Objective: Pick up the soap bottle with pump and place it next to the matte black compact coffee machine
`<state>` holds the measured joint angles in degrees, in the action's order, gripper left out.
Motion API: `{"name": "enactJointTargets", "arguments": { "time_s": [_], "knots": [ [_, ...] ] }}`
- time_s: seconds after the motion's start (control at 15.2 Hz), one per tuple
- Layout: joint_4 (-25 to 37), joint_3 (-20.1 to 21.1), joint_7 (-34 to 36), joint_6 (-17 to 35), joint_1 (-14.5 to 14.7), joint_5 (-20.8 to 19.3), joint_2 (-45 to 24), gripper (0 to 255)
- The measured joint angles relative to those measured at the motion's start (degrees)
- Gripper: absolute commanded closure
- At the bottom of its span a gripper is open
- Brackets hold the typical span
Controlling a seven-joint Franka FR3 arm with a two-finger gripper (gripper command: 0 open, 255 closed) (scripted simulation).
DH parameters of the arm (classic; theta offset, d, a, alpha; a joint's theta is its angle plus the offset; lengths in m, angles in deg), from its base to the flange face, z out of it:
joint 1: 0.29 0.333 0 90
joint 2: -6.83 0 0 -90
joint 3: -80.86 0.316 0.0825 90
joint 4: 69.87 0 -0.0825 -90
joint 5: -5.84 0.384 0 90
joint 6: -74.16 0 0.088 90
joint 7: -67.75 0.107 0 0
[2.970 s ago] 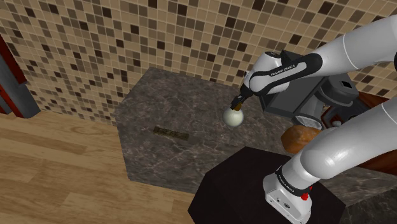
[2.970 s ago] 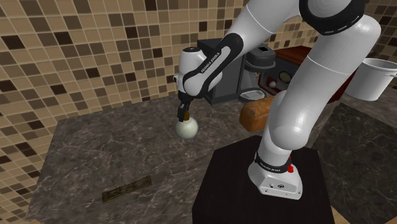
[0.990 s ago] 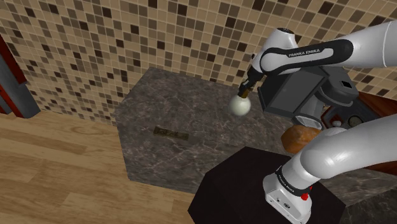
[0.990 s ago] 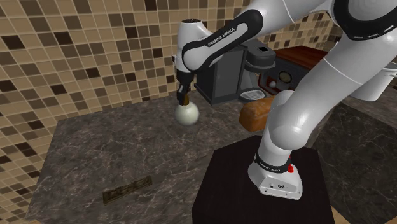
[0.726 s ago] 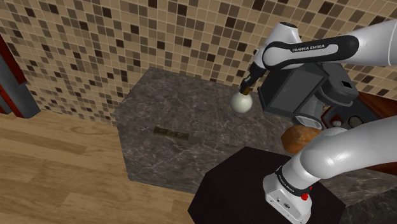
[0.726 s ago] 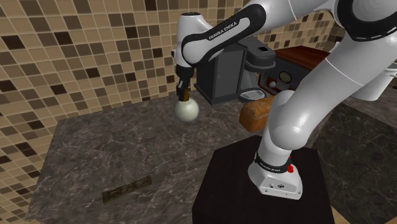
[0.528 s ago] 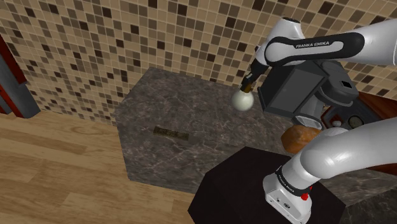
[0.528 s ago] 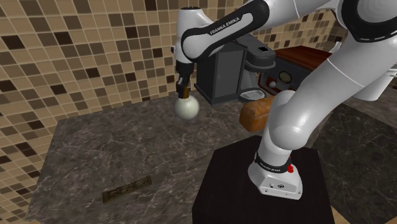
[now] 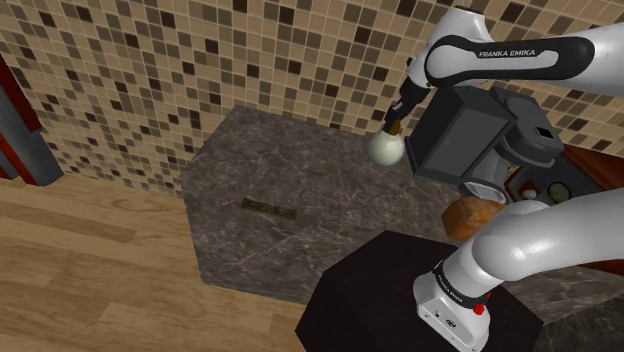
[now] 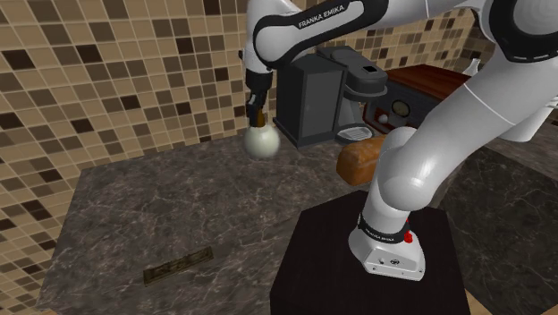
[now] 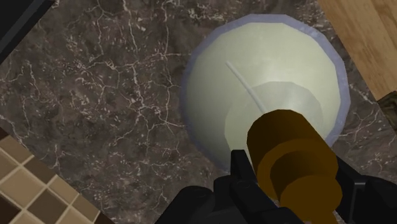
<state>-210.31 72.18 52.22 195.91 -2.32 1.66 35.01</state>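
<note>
Aloft, the gripper clasps the soap bottle by its pump.

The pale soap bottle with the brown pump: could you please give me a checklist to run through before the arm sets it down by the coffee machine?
1. Grip: the black fingers clasp the pale round soap bottle with a brown pump by its pump: ok.
2. Lift: the bottle hangs above the dark marbled stone counter, not resting on it: ok.
3. Attitude: the bulb hangs below the pump, roughly upright: ok.
4. Position: the bottle is close beside the dark grey boxy coffee machine: ok.
5. Gap between the bottle and the machine's wall: cannot tell.
6. Landing spot: bare stone shows around the bottle in the wrist view: ok.
</note>
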Motion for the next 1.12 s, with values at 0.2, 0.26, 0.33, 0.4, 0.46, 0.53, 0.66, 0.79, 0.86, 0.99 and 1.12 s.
{"name": "enactJointTargets", "arguments": {
  "time_s": [0.2,0.26,0.33,0.4,0.46,0.53,0.66,0.79,0.86,0.99,1.12],
  "knots": [
    [1.8,0.1,0.0,-2.2,0.0,0.1,0.4,255],
    [2.2,0.2,0.0,-2.9,0.0,0.1,0.8,255],
    [3.0,0.2,0.0,-3.7,0.0,0.1,0.7,255],
    [3.6,0.2,-0.1,-4.6,0.0,0.1,0.9,255],
    [4.6,0.2,-0.1,-5.3,0.1,0.2,0.7,255],
    [5.3,0.3,0.0,-6.1,0.1,0.2,0.8,255],
    [6.6,0.5,0.0,-7.6,0.1,0.3,1.1,255],
    [8.2,0.5,0.0,-9.4,0.2,0.3,1.2,255],
    [8.9,0.6,0.0,-10.2,0.2,0.3,1.4,255],
    [10.6,0.6,0.0,-11.7,0.2,0.4,1.2,255],
    [12.3,0.7,-0.1,-13.2,0.3,0.5,0.9,255]
  ]
}}
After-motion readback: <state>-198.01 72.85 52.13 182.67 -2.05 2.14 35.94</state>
